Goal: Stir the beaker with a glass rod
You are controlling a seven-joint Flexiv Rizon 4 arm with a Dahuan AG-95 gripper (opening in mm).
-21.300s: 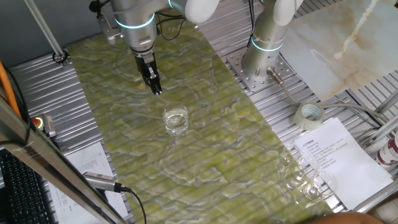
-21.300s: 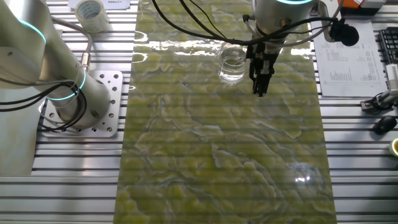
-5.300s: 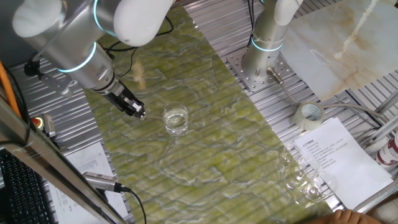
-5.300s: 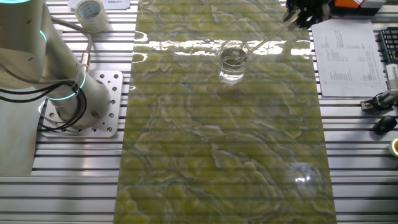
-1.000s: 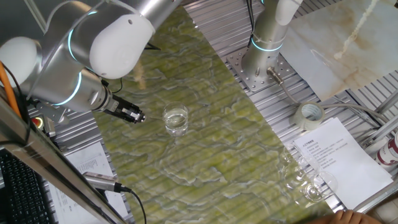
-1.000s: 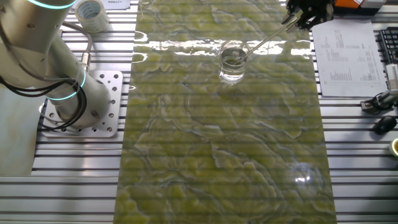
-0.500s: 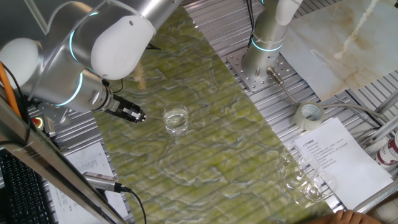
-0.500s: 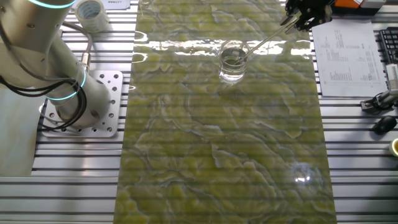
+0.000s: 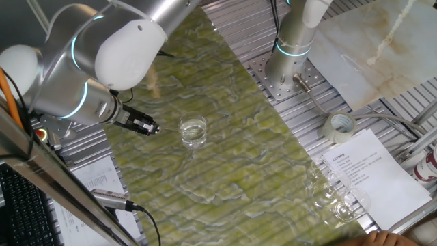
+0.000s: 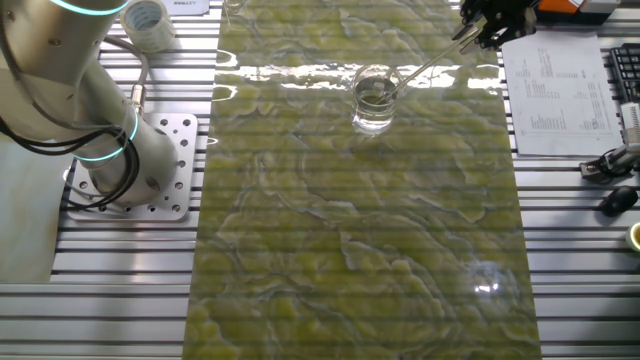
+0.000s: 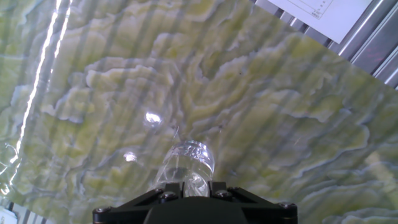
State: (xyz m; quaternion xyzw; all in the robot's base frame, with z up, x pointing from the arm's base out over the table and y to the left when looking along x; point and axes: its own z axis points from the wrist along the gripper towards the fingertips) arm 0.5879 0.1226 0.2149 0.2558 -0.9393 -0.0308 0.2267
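The beaker [image 9: 193, 131] is standing upright on the green marbled mat [image 9: 225, 157] covering the middle of the bench [image 9: 68, 89]. In the other fixed view the beaker [image 10: 374, 100] is sitting near the far end of the mat [image 10: 360, 250], with the glass rod [image 10: 425, 67] leaning out of its mouth, slanting up over the rim toward the claw [image 10: 462, 34]. The claw [image 9: 154, 129] is reaching in high from the side, tilted, its tips well clear of the beaker and pinching the rod's upper end between narrow fingers. From that first fixed view the rod itself is faint but visible. The hand view is looking straight down the rod into the beaker [image 11: 186, 167], which is appearing just beyond the claw's black body. A tape roll [image 9: 339, 126] and a printed sheet [image 9: 372, 174] are lying on the bench off to one side of the mat.
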